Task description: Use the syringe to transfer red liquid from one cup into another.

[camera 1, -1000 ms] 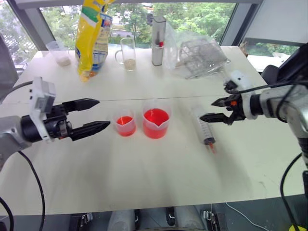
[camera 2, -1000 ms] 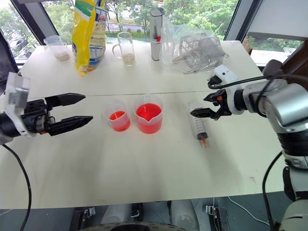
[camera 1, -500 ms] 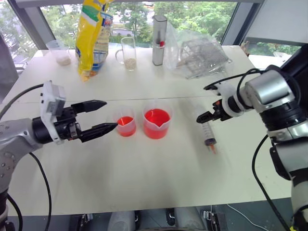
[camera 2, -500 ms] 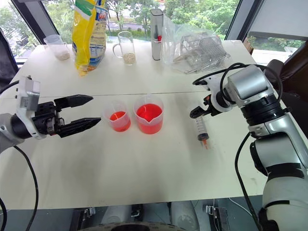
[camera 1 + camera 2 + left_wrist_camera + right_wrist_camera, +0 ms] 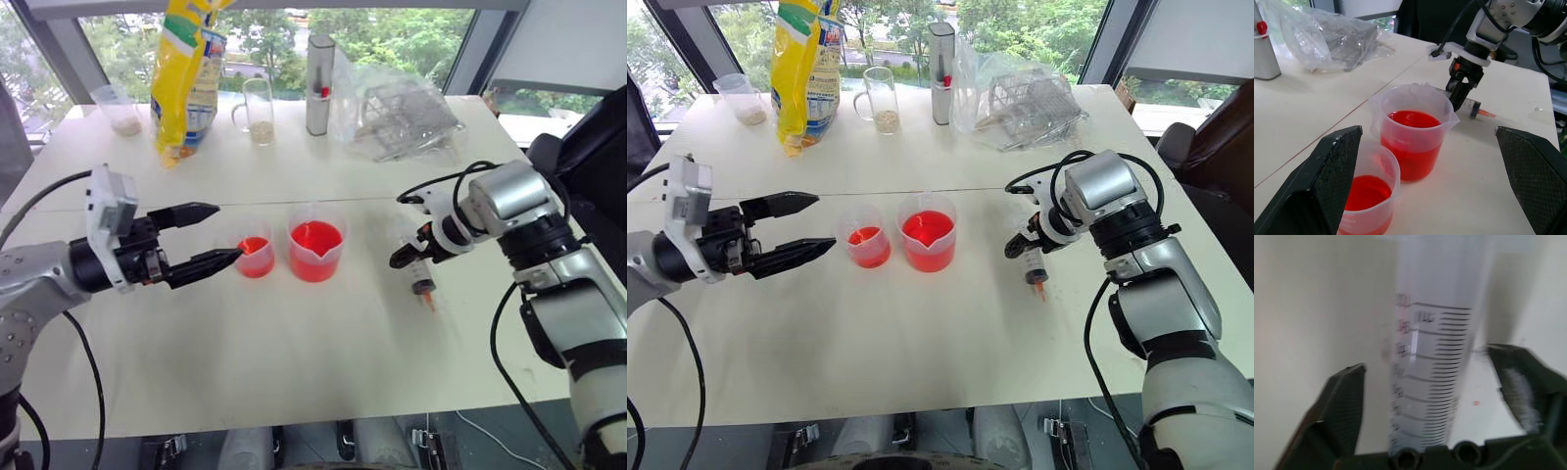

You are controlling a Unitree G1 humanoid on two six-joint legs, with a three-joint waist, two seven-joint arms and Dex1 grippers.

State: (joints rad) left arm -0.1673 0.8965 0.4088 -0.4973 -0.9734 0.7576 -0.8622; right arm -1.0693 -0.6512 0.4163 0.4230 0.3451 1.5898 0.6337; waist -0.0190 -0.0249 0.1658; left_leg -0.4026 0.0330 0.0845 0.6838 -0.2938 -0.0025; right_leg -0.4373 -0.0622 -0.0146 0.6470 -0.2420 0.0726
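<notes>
1. Syringe point(image 5: 421, 271): lying flat on the white table point(image 5: 294, 362), to the right of the two cups. Clear thick barrel, small orange-red tip pointing toward the near table edge.
2. In the right wrist view the syringe barrel point(image 5: 1435, 377) shows printed black graduation lines and numbers. It sits between the two fingers with a gap on each side.
3. Right gripper point(image 5: 1027, 242): pointed steeply down over the syringe's middle, fingers straddling the barrel. Not clamped; jaws part-open, no contact visible.
4. Big cup point(image 5: 315, 242): clear plastic, pour spout on the rim, well over half full of bright red-orange liquid point(image 5: 1413, 119). Stands mid-table, upright.
5. Small cup point(image 5: 254, 253): clear, shorter, narrower, just beside the big cup on its left. Holds a shallower layer of the same red liquid.
6. Left gripper point(image 5: 211, 235): level, aimed toward the small cup, fingers spread wide, holding nothing. Lower fingertip sits close to the small cup's rim; I can't tell if it touches.
7. Back of table: yellow bag point(image 5: 188, 73), glass mug point(image 5: 257, 110), silver cylinder point(image 5: 319, 70), wire basket in a plastic bag point(image 5: 397, 108). All well apart from the cups.
</notes>
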